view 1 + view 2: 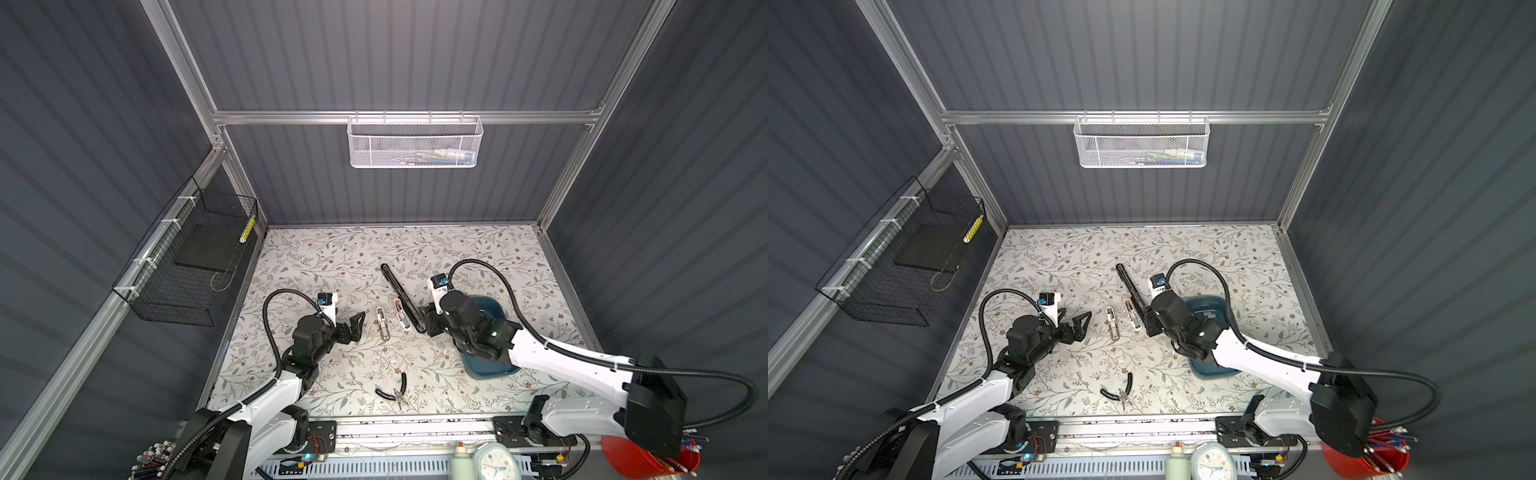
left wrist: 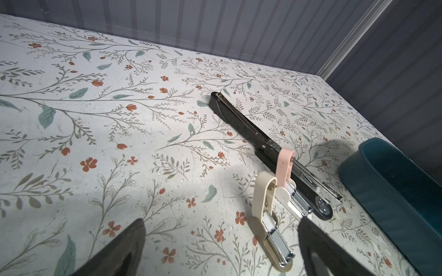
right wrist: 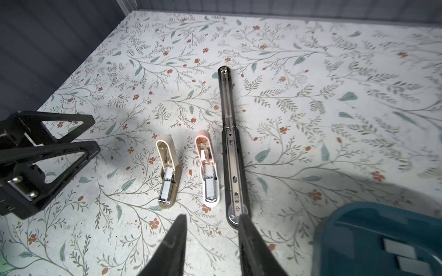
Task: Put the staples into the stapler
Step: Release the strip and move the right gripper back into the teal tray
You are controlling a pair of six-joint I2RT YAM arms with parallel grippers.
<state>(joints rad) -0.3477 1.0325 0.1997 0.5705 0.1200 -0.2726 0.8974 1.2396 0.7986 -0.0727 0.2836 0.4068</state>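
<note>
Black stapler [image 3: 233, 153], open flat on worktop [image 3: 311, 95]; right jaws parted at its end, empty; left jaws spread wide

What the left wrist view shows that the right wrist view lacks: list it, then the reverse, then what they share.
Left wrist only: nothing.
Right wrist only: the right claw, open, one finger at the near end of the black stapler, and what look like the staples, pale flat strips inside the teal bin.
Both: the black stapler, pink stapler and cream stapler, all opened, plus the bin, the left claw, an aluminium frame post in a far corner and the floral table.
</note>
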